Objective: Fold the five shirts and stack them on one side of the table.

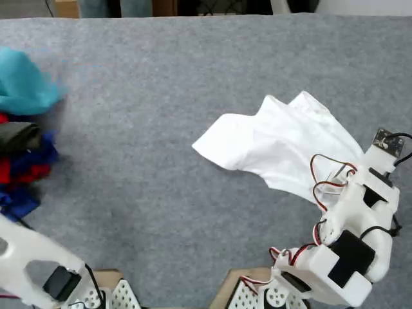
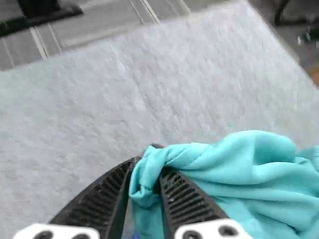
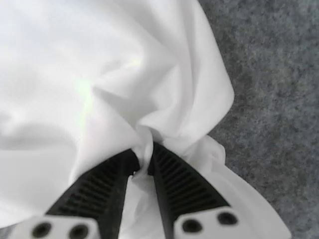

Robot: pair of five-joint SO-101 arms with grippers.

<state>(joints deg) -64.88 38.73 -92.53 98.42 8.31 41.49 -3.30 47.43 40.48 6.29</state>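
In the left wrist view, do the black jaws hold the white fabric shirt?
No, the left arm's black jaws are closed on a fold of the crumpled turquoise fabric shirt.

The grey felt-covered table (image 1: pixel 161 77) is lying under soft, even light. Beyond its far edge, a pale wooden block (image 1: pixel 66 8) is showing beside a dark gap (image 1: pixel 212 6). In the left wrist view, a pale, seamed floor (image 2: pixel 99 20) is running past the table.

Grey mat (image 1: pixel 161 129) lies open between white shirt (image 1: pixel 283 141) (crumpled) and shirt pile (image 1: pixel 22 151).
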